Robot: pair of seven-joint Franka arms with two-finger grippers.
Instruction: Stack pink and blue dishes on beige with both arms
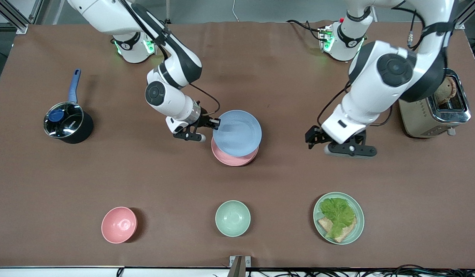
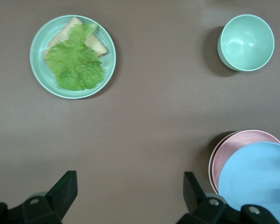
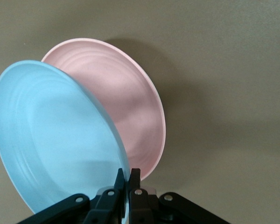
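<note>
The right gripper (image 3: 126, 179) is pinching the blue plate's (image 1: 237, 132) rim over the pink plate (image 1: 231, 157), already stacked on beige (image 2: 212, 161); the left gripper (image 2: 128, 193) is waiting beside it, wide apart.

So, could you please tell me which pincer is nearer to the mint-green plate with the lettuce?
Left. The left pincer hangs open over bare table just up from the mint-green plate. The right pincer is toward the table's middle, shut on the blue plate.

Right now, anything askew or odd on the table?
Only the blue plate: the right pincer grips its rim, tilted and offset over the pink plate, not seated. The left pincer hangs open over bare table. Nothing spilled or damaged.
</note>
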